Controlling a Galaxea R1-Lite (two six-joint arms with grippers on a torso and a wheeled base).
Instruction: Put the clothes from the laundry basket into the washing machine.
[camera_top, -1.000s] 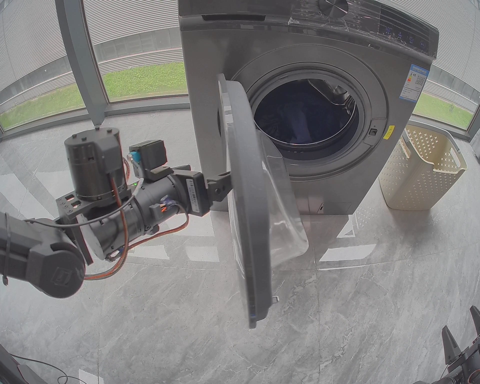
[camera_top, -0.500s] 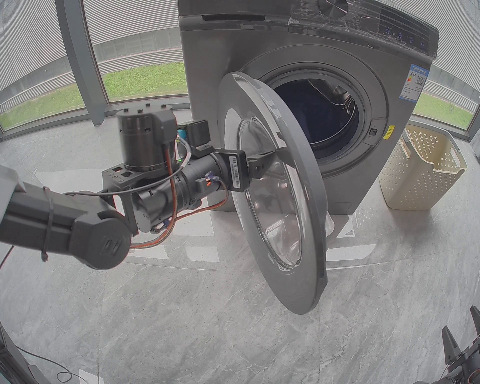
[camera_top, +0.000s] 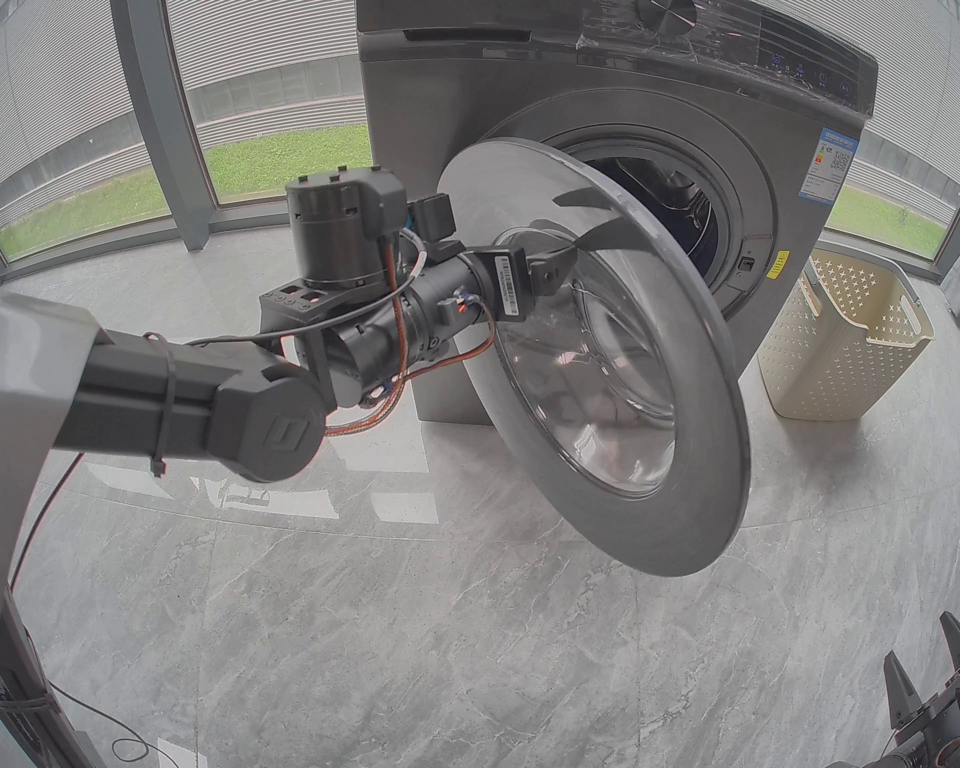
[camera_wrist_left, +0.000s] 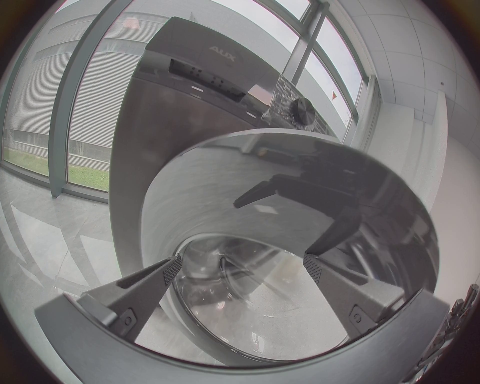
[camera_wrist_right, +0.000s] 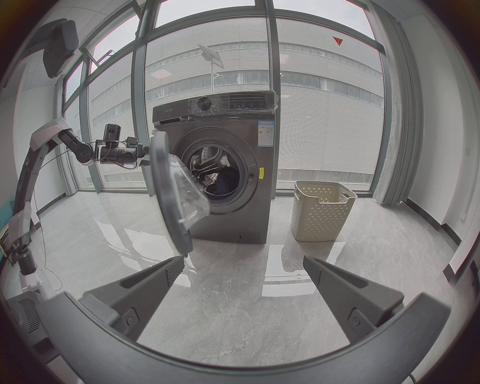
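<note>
Left hand (camera_top: 558, 268): released | is resting against round grey glass-centred door (camera_top: 640, 505) directly ahead | likely for closing grey front-loading washing machine (camera_top: 450, 100).

The washing machine (camera_top: 450, 100) is dull metallic grey with a black control strip, a small yellow sticker (camera_top: 777, 264) and a blue-and-white label (camera_top: 828, 166) on its front. Its door (camera_top: 700, 470) has a glossy dark grey rim around clear glass, and the clothes (camera_wrist_right: 226, 181) in the drum are dark navy. The laundry basket (camera_top: 850, 350) is cream, dotted all over with rows of small holes, the floor (camera_top: 400, 640) is pale grey marble-look tile with darker veins, and the left arm (camera_top: 200, 405) is charcoal with orange cables (camera_top: 400, 340).
</note>
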